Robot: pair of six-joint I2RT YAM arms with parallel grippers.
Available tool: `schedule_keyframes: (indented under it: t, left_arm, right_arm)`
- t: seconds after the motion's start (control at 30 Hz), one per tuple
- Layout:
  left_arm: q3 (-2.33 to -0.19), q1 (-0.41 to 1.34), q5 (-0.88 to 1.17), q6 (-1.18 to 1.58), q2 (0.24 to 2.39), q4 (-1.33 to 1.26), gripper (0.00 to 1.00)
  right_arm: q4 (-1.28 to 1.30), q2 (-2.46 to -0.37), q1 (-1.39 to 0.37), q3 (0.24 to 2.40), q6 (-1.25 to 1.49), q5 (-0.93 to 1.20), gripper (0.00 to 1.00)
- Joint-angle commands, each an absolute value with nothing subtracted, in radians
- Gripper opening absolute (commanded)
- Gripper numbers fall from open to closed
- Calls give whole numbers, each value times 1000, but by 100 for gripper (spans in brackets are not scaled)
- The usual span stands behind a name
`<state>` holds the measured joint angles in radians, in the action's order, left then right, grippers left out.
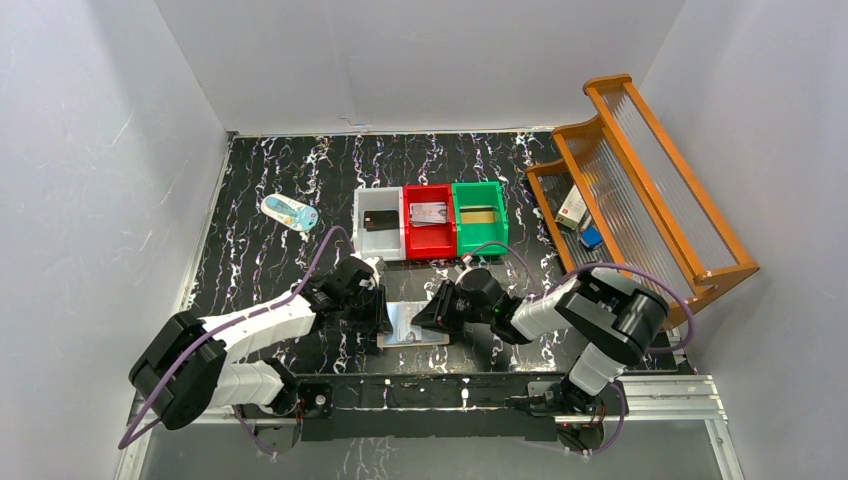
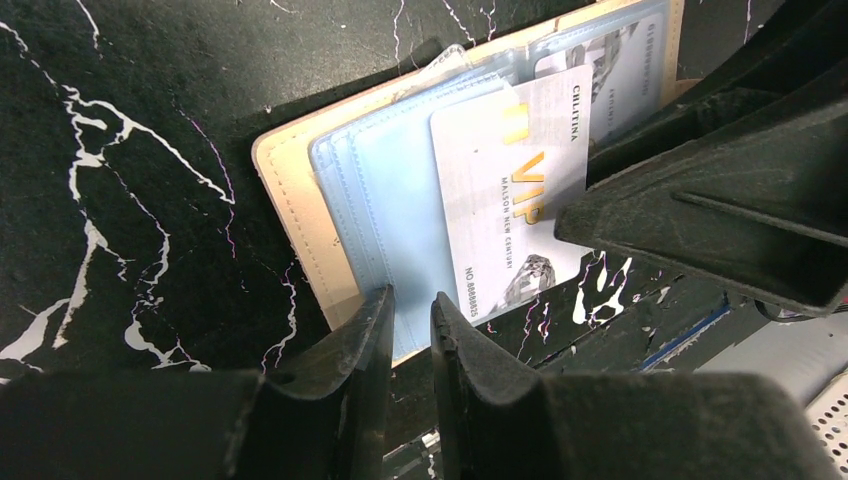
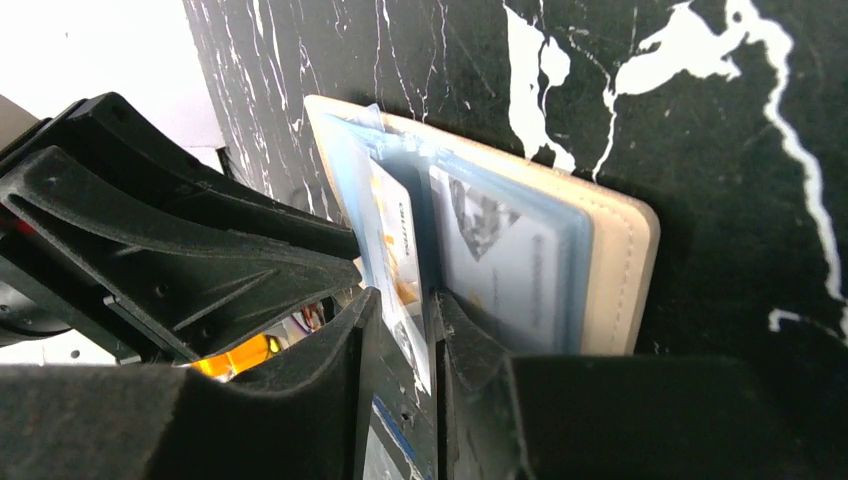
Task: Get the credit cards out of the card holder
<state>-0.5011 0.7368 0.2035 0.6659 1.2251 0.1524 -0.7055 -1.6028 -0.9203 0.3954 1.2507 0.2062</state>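
The left gripper (image 2: 412,297) is closed to a slim gap on the near edge of a pale grey-blue pocket leaf. The leaf belongs to the beige-tan, leather-like bifold card holder (image 2: 285,190), which lies open on the black, white-veined marble-patterned table (image 2: 120,150).

The right gripper (image 3: 405,295) comes in from the opposite side. Its fingers stand slightly apart, with the edge of a silvery-white plastic VIP card (image 3: 395,240), lettered in gold, in the gap between them. Whether the pads press on it cannot be told. This card lies partly out of its pocket and overhangs the holder's near edge, and in the right wrist view it tilts up off the leaf. A second card (image 2: 610,70), with a grey picture, sits in the clear pocket beside it.

From above, the holder lies between the two grippers near the table's front edge. Behind it stand three plastic bins in a row:
- The white bin (image 1: 358,228) holds a black card (image 1: 381,220).
- The red bin (image 1: 430,247) holds a silvery-grey card (image 1: 428,212).
- The green bin (image 1: 482,245) holds a gold card (image 1: 478,215).

A stepped orange-brown wooden rack (image 1: 650,170) stands at the right.
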Motion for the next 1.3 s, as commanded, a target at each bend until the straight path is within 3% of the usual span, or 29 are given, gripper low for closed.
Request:
schedule_keyframes:
  t: [0.0,0.4,0.5,0.67,0.83,0.97,1.27]
  left_arm:
    - [-509,739,222,648,1242,192,20]
    - [-498,739,213,654,1217,196,20]
    - [-502,739,216,653,1212,196,20]
    - [-505,738,242,646,1224,184,20]
    - [-502,739,247,642,1228,184,20]
    - [-498,739,246,644,1222,184,20]
    - [-496,738,210,645,1183,209,20]
  right_arm:
    - [-886,-1667,-916,378,1306,233,33]
    - [-940,-1671,-916,320,1293,232,7]
    - [-957,-1681,-915,325,1289,245,7]
    - [-1008,-1716,-916,334,1302,266,19]
    - [-1048,-1765,-916,374,1310,279,25]
    - [-1051,-1764,-917,367,1310,269,23]
    - [-941,-1638,-908,275,1281,196,5]
